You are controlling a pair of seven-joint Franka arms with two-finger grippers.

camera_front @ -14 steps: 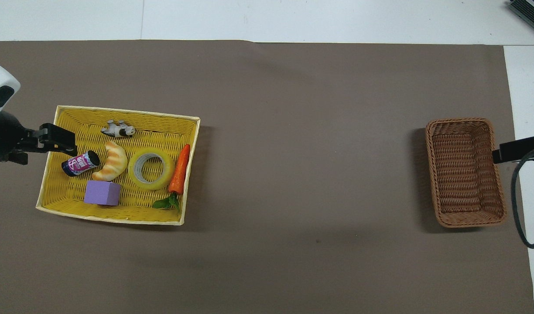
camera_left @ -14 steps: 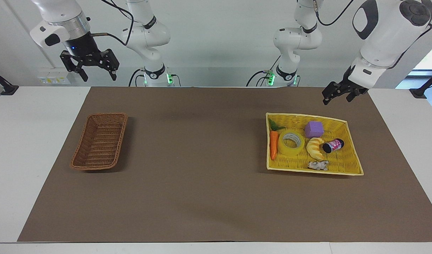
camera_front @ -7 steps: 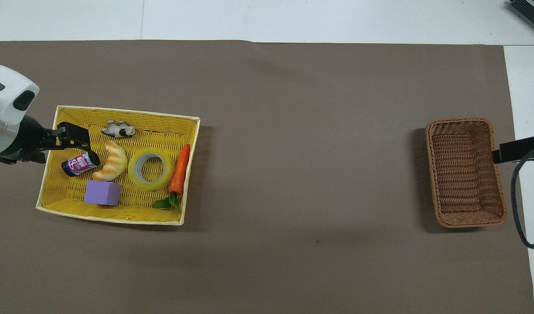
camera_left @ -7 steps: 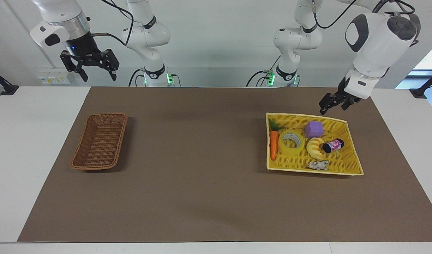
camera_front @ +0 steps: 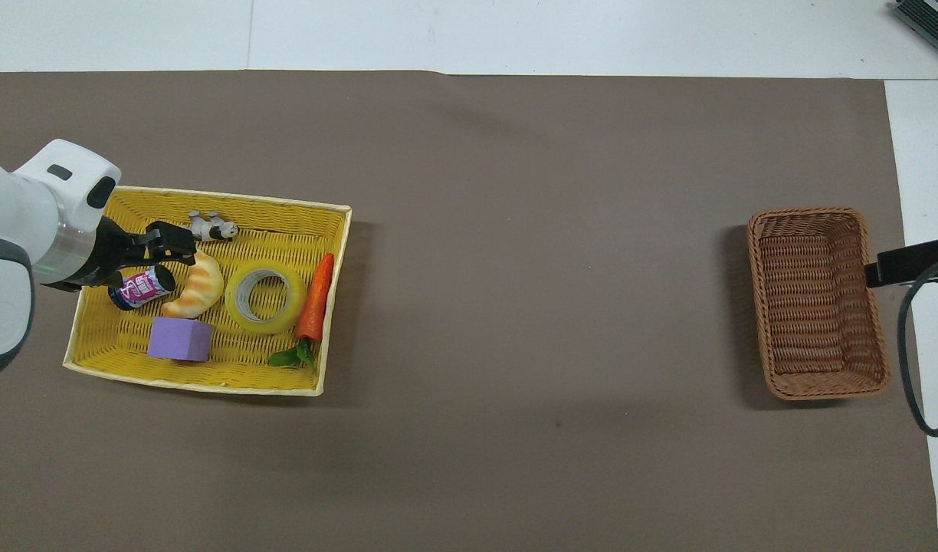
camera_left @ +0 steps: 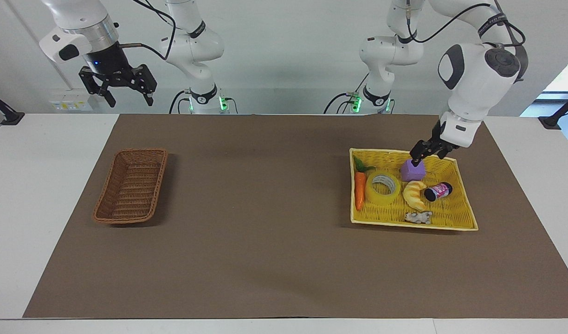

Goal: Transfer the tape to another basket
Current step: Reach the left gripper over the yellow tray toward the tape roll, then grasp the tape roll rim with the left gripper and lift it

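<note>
Tape: the wide yellow translucent roll of tape (camera_left: 383,188) (camera_front: 266,300) with a pale core lay flat in the shallow yellow woven tray (camera_left: 461,218) (camera_front: 93,337), between orange carrot toy (camera_left: 359,189) and croissant toy (camera_left: 415,195).
Left tool (camera_left: 422,153) (camera_front: 166,245): over the tray; spread.
Right tool (camera_left: 126,90): spread, raised, waiting above the counter's (camera_left: 47,153) edge.
Basket: the small brown wicker basket (camera_left: 131,185) (camera_front: 818,301) sat at the right arm's end.

White jointed arms (camera_left: 474,69), black cables, black jaws.

Facing view: high, across the worktop, toward the robots. Overhead view: above robots' edge, steeply down. Shared: most of the brown paper mat (camera_left: 265,241) (camera_front: 515,230).
</note>
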